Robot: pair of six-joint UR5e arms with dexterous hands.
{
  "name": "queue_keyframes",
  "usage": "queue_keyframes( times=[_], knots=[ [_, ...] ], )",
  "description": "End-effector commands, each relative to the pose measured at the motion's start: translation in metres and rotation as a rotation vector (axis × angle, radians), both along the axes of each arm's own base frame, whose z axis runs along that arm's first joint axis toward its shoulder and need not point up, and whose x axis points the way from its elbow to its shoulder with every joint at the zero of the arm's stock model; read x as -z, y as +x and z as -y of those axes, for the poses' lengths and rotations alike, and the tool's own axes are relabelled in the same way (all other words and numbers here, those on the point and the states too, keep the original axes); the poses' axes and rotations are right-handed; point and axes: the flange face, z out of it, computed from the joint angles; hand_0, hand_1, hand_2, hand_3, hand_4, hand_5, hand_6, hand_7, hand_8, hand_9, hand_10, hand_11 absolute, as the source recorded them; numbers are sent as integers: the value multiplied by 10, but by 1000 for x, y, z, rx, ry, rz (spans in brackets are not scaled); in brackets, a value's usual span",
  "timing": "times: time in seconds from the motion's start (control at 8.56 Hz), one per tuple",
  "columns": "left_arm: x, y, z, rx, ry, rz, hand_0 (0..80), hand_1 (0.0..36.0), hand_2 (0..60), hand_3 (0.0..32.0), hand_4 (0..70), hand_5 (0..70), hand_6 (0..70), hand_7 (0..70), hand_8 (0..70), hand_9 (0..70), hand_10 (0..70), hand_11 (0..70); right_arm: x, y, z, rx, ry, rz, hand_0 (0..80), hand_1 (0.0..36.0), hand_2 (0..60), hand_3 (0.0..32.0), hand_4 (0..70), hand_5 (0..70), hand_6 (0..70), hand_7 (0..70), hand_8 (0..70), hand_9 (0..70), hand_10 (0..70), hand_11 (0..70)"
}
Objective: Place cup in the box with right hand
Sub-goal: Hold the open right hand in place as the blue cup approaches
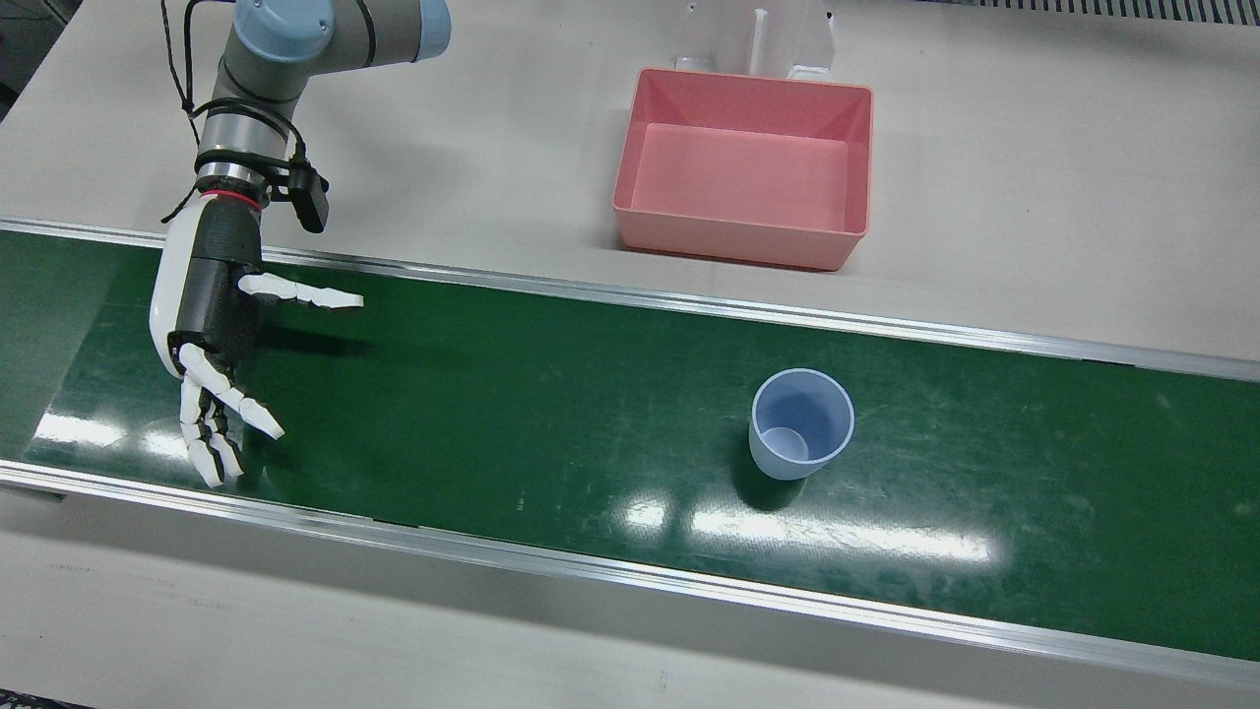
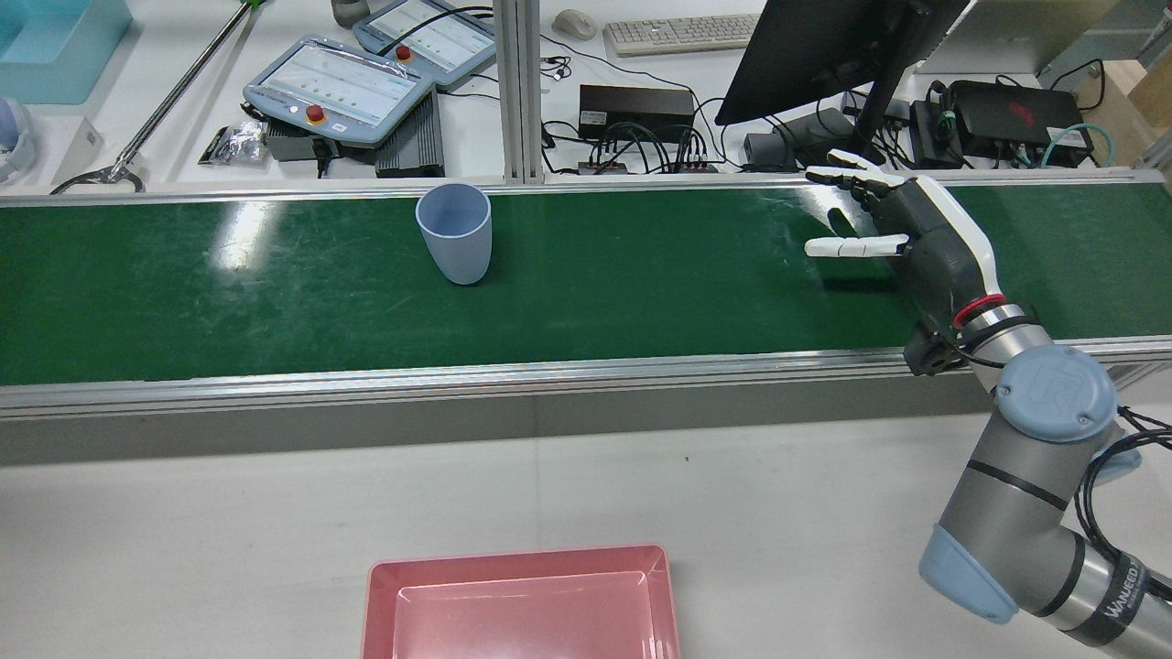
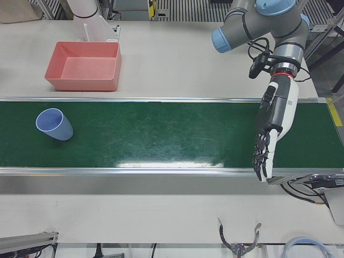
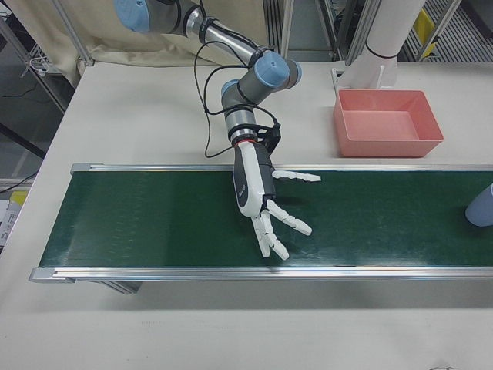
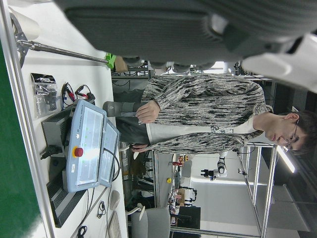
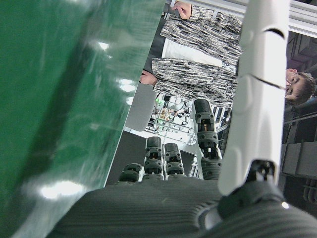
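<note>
The light blue cup [image 1: 800, 423] stands upright on the green belt [image 1: 512, 414]; it also shows in the rear view [image 2: 455, 233], the left-front view [image 3: 54, 124] and at the right edge of the right-front view [image 4: 481, 206]. The pink box [image 1: 743, 241] is empty on the white table beside the belt, also in the rear view [image 2: 517, 560]. My right hand [image 1: 212, 325] is open with its fingers spread, low over the belt and far to the side of the cup [image 2: 902, 238]. My left hand [image 3: 273, 123] is open and empty over the belt's other end.
Aluminium rails [image 1: 689, 305] run along both edges of the belt. A white stand [image 1: 758, 39] is behind the box. Teach pendants [image 2: 339, 87], a monitor [image 2: 824, 46] and cables lie on the bench beyond the belt. A person [image 5: 208, 114] stands there.
</note>
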Motion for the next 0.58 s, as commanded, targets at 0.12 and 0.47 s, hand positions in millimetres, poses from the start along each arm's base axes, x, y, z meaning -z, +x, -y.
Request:
queue_keyframes(
  times=[0.12,0.47],
  knots=[
    [0,0,0,0,0,0,0,0,0,0,0,0,0,0,0,0,0,0,4,-1,0,3,8,-9,600,191,26,0,190,77,60,185,105,186,25,59],
    [0,0,0,0,0,0,0,0,0,0,0,0,0,0,0,0,0,0,2,-2,0,2,6,-23,563,223,145,0,149,75,60,189,107,189,25,57]
  ],
)
